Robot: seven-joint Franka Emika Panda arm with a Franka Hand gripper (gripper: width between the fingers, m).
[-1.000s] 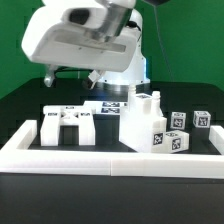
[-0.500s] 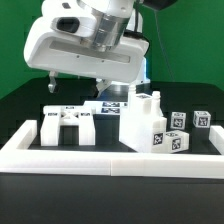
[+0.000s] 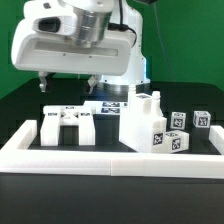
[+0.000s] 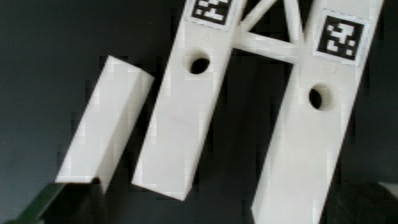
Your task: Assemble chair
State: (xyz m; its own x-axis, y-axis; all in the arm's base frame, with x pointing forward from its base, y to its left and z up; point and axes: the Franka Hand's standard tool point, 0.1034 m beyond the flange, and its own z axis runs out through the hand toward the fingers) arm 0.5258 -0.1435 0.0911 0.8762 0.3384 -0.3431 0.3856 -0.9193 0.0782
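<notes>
You're likely at the reach step: pincer (image 3: 67,86) hangs released and empty above the bracket piece (image 3: 67,125) on the surface (image 3: 20,105), exterior view's left, tall chair block (image 3: 145,125) beside it; next, lower straight and clench that piece.

Bright, even light, soft shadows; wrist view soft-focused, perhaps motion blur; both views low-resolution.

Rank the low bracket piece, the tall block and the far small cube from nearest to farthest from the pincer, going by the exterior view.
1. The low bracket piece: just below the open pincer, on the exterior view's left.
2. The tall block: near the middle, toward the exterior view's right.
3. The small cube: at the exterior view's far right.
</notes>
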